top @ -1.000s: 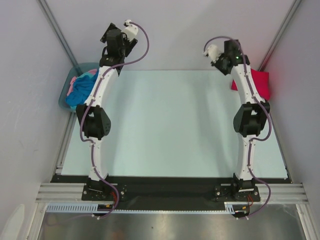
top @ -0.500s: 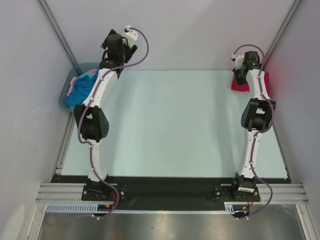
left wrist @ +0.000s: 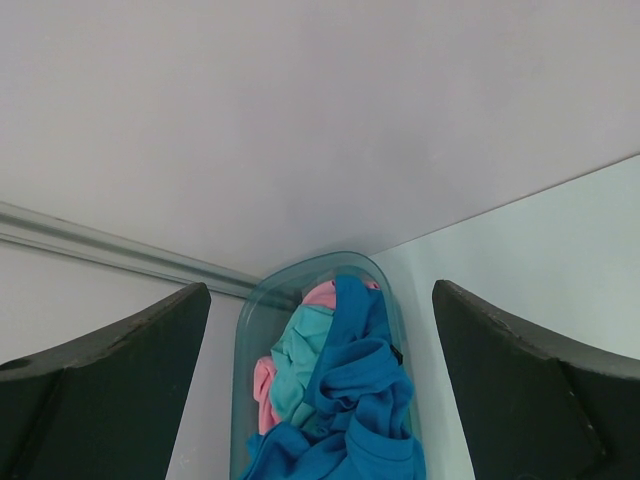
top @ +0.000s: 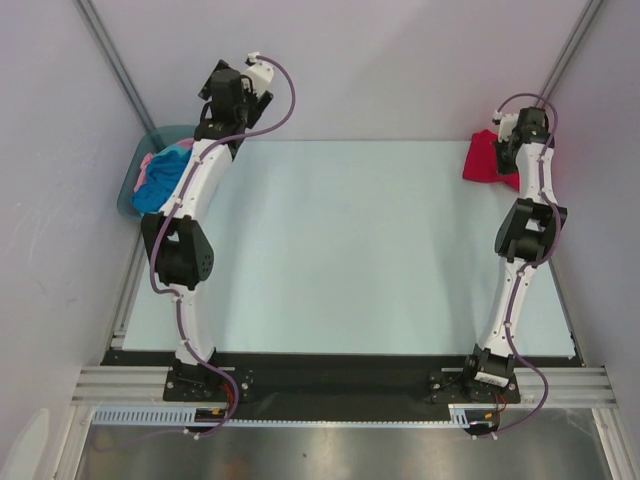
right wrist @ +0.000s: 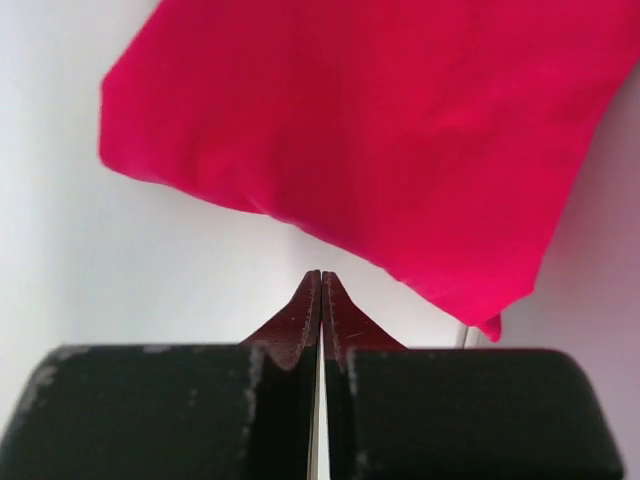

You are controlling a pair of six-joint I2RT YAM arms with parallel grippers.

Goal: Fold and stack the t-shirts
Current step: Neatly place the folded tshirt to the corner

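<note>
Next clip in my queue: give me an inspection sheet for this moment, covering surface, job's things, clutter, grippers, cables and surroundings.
Surface: pale tabletop, bare across its middle.
Job's things: red shirt lies at the far right corner; blue shirt and pink shirt are bunched in the tub at far left, with a mint cloth.
Clutter: nothing seen.
Grippers: left gripper open, empty, aimed at the tub; right gripper shut, nothing between its jaws, tip just short of the red shirt.
Cables: purple cables loop off both wrists, not touching any cloth.
Surroundings: pale walls; aluminium rail at the near edge.
</note>
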